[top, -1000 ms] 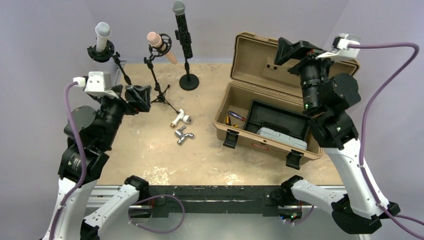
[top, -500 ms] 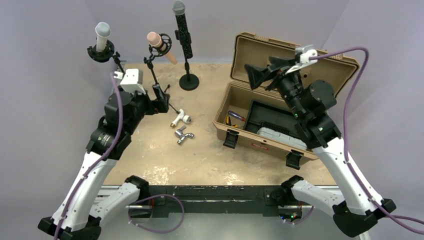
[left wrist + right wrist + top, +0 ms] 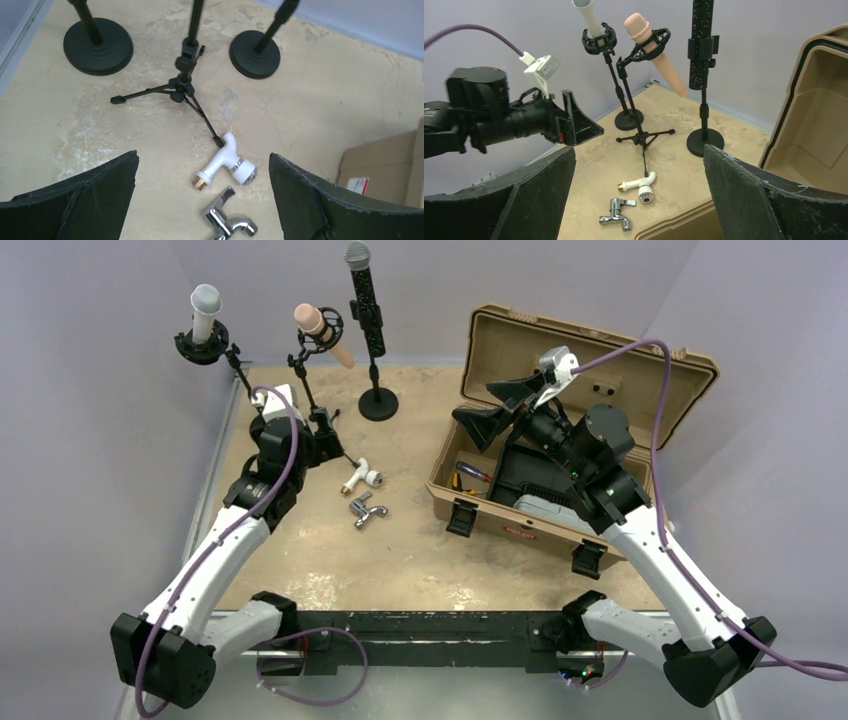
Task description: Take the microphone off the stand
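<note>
- A beige, scuffed table (image 3: 420,550) is backed by plain lilac-grey walls. At its right side stands a tan toolbox (image 3: 500,525) with its lid thrown open.
- Three microphones stand in a row at the far left: a white microphone (image 3: 204,312), a pink microphone (image 3: 322,332) and a black microphone (image 3: 364,300), each on its own stand.
- The pink microphone sits in a black ring mount atop the tripod stand (image 3: 318,415), between the other two stands.
- Near the tripod's feet lie a white tap (image 3: 362,477) and a chrome tap (image 3: 367,511). One tripod leg ends just beside the white tap.
- The left gripper (image 3: 322,435) hangs low beside the tripod's column, its fingers spread wide and holding nothing.
- The right gripper (image 3: 497,408) hovers over the toolbox's left end, likewise spread wide and empty, and points towards the stands.
- Only the top view shows inside the toolbox: a black tray, a grey item and a screwdriver.
- The left wrist view shows only the feet: two round bases, the tripod legs and both taps. No microphone head is in it.
- The right wrist view shows the microphones side-on. The pink one is tilted, its mesh head up and left and its body slanting down to the right, while the white and black ones stand upright.
</note>
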